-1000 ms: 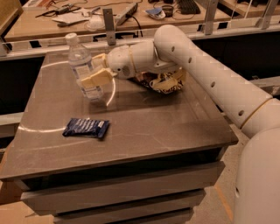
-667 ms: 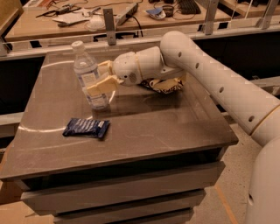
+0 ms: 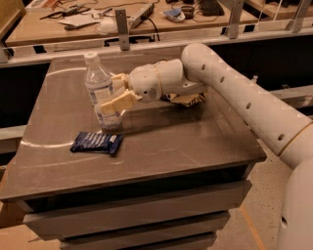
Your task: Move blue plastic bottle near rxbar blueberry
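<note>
The blue plastic bottle (image 3: 98, 82), clear with a white cap and pale label, stands upright on the grey table (image 3: 186, 141), left of centre. My gripper (image 3: 112, 92) reaches in from the right and is opening around the bottle's lower half, one finger (image 3: 116, 102) in front of it and one behind. The rxbar blueberry (image 3: 97, 142), a flat dark-blue wrapper, lies on the table just in front of the bottle's base, a small gap apart.
A brown-and-white chip bag (image 3: 190, 99) lies behind my wrist, partly hidden by the arm. A railing and a cluttered desk (image 3: 146, 14) stand behind the table. The table's front edge is close below the bar.
My gripper has carried the bottle forward and slightly right, toward the bar. The bottle now stands much closer to the wrapper.
</note>
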### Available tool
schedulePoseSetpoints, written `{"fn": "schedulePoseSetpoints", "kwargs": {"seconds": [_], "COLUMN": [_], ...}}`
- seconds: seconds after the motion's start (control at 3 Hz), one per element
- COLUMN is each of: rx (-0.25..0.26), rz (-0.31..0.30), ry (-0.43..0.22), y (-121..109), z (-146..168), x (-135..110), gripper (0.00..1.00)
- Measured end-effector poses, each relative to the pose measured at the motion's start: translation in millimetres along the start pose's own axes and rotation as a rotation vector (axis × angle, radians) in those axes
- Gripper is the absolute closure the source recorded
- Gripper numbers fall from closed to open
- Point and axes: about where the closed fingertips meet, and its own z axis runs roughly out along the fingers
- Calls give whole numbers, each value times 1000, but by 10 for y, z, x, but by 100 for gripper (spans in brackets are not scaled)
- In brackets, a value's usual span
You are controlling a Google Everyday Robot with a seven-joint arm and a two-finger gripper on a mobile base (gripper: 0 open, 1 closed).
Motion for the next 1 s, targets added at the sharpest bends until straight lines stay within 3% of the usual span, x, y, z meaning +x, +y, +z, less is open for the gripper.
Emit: {"fn": "schedulePoseSetpoints", "kwargs": {"seconds": [1.0], "rx": [-17], "rz": [-27], "ry": [44], "y": [166], "z": [-42], "x": [84], "gripper": [7]}}
